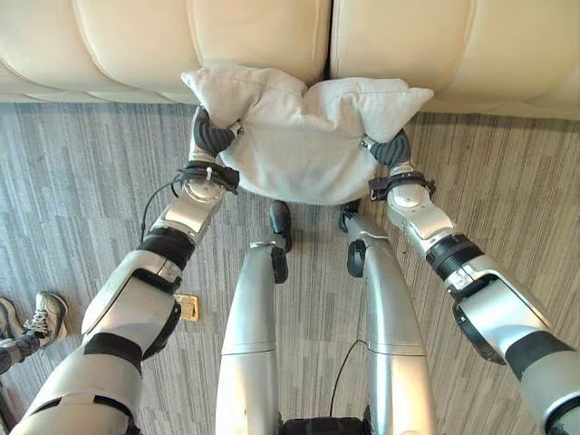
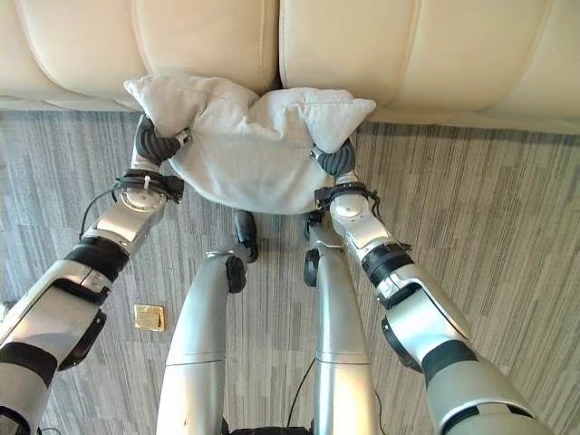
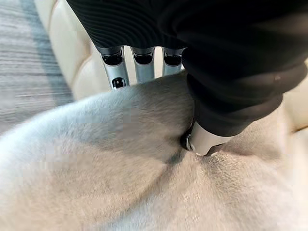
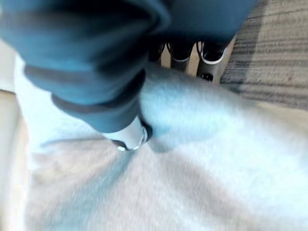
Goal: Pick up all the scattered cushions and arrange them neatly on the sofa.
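The cushion [image 1: 304, 136] hides the fingertips of both the left robot hand [image 1: 212, 136] and right robot hand [image 1: 390, 148], the sofa [image 1: 399, 45] is cut off at the far edge, and a person's shoe [image 1: 47, 317] at the left edge.

Count of things in view
1 cushion [image 1: 299, 136], 1 sofa [image 1: 399, 45], 2 hands, 1 small yellow tag [image 1: 188, 307] on floor, 2 shoes [image 1: 47, 317].
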Available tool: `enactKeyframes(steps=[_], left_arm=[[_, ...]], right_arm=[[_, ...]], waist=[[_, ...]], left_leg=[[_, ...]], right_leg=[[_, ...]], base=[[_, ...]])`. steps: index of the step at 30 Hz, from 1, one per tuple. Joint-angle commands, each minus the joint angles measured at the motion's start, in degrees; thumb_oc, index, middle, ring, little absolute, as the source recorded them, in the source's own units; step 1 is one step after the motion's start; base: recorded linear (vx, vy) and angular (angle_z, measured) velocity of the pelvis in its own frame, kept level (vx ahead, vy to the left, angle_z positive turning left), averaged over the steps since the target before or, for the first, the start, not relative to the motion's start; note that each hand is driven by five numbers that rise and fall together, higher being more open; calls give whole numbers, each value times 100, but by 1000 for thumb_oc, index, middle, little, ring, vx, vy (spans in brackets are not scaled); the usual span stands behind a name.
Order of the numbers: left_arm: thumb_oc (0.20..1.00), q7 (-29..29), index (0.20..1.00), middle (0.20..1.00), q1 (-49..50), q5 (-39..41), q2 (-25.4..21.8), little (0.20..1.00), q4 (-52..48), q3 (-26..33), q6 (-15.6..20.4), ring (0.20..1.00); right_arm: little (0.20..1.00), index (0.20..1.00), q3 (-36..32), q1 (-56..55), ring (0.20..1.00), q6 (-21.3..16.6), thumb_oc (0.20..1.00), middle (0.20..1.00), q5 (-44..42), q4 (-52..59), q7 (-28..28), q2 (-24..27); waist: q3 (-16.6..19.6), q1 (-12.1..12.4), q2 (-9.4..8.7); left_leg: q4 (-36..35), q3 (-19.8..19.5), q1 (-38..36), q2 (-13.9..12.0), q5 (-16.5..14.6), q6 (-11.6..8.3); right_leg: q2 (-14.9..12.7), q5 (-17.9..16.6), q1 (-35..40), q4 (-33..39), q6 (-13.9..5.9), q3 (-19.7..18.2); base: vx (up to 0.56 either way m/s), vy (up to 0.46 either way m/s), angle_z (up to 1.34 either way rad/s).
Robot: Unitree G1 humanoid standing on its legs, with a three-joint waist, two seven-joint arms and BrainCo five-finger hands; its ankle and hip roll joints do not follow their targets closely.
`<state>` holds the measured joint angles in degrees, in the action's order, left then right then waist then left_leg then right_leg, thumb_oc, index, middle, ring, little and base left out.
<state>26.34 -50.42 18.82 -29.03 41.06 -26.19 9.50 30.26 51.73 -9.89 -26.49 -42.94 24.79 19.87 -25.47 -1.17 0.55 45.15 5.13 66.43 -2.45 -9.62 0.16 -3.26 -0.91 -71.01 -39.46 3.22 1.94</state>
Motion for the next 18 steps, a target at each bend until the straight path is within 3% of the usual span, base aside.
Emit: enactKeyframes(steps=[1, 3, 5, 6, 7, 8, 9, 11, 18], left_arm=[[200, -70, 200, 200, 422, -293, 536, 200, -1167, 233, 725, 200], [200, -103, 200, 200, 641, -323, 626, 200, -1380, 262, 741, 200], [200, -256, 200, 200, 1320, -378, 754, 200, -1911, 375, 787, 200], [200, -299, 200, 200, 1588, -405, 772, 200, -2124, 432, 790, 200], [200, -376, 200, 200, 1877, -419, 807, 200, -2328, 451, 795, 200], [200, -375, 200, 200, 1869, -421, 804, 200, -2331, 452, 795, 200], [200, -535, 200, 200, 2456, -407, 846, 200, -2709, 542, 824, 200], [200, -686, 200, 200, 2950, -453, 850, 200, -2988, 637, 854, 200], [200, -1141, 200, 200, 4378, -364, 642, 200, -3886, 1139, 933, 200]], right_arm=[[200, 200, -44, -257, 200, -739, 200, 200, 143, 1251, -409, -599], [200, 200, -96, -497, 200, -736, 200, 200, 188, 1467, -445, -584], [200, 200, -257, -1217, 200, -732, 200, 200, 317, 2064, -635, -512], [200, 200, -304, -1518, 200, -736, 200, 200, 364, 2321, -705, -468], [200, 200, -342, -1816, 200, -718, 200, 200, 407, 2558, -789, -449], [200, 200, -345, -1809, 200, -719, 200, 200, 408, 2564, -789, -447], [200, 200, -460, -2432, 200, -726, 200, 200, 519, 3096, -971, -359], [200, 200, -598, -2917, 200, -754, 200, 200, 720, 3586, -1123, -186], [200, 200, -1264, -4384, 200, -738, 200, 200, 1050, 4938, -1645, 426]], waist=[[544, -126, 90], [559, -132, 81], [619, -162, 23], [639, -181, -22], [641, -169, -31], [622, -186, -52], [672, -216, -113], [730, -242, -159], [1286, -369, -204]], left_leg=[[-396, -195, -413, 19, -157, -163], [-584, -179, -704, 27, -137, -171], [-1049, -155, -1494, 47, -109, -178], [-1288, -111, -1759, 83, 94, -153], [-1441, -132, -2187, 82, -61, -190], [-1476, -97, -2118, 101, 114, -158], [-1838, -87, -2794, 137, 150, -181], [-2246, -70, -3497, 174, 208, -205], [-3381, -20, -5191, 128, 454, -248]], right_leg=[[-134, 689, 673, 95, -575, -169], [-152, 668, 948, 265, -595, -161], [-191, 595, 1674, 698, -655, -118], [-243, 394, 1928, 960, -641, -72], [-232, 531, 2318, 1060, -690, -70], [-262, 362, 2272, 1134, -657, -54], [-289, 313, 2966, 1516, -705, -7], [-294, 274, 3676, 1917, -750, 38], [-204, 182, 5300, 2847, -852, 115]], base=[[-14, 35, 1], [0, 0, 0], [22, 30, -1], [82, 15, -4], [0, 0, 0], [129, -10, -2], [79, -12, -3], [210, -9, 1], [204, -20, -1]])
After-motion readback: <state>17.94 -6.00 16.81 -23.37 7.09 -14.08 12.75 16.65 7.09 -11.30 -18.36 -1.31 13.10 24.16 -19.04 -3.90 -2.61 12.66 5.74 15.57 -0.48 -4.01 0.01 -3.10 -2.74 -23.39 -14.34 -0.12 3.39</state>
